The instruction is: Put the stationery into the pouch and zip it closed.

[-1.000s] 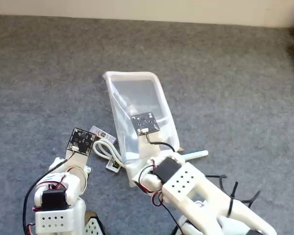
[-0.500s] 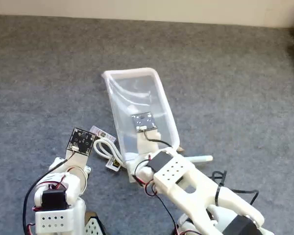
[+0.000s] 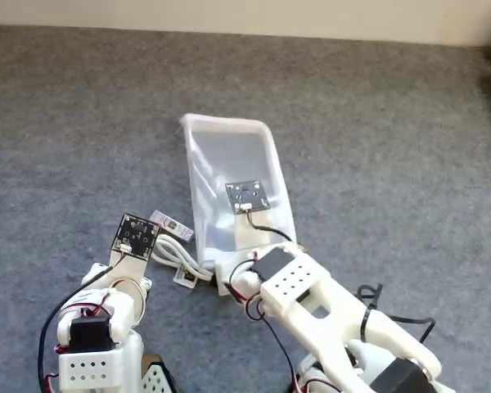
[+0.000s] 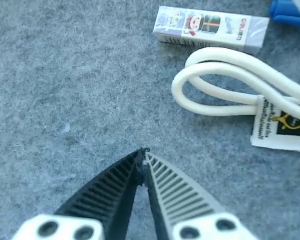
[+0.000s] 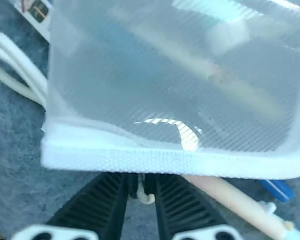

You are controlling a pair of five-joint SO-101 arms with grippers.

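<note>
One translucent pouch, contents unclear, is pinched at its rim by the right fingers; left fingers clenched empty.

You are working at a robot test set-up, a lab or a hobby room; which of the two cannot be told. Your bench is covered with grey felt-like carpet on every side of the pouch. Beyond the pouch, a pale wall closes it off. On the near side of the pouch stand the white plastic left arm and right arm, with a bare circuit board, loose wires and black cable ties.
</note>
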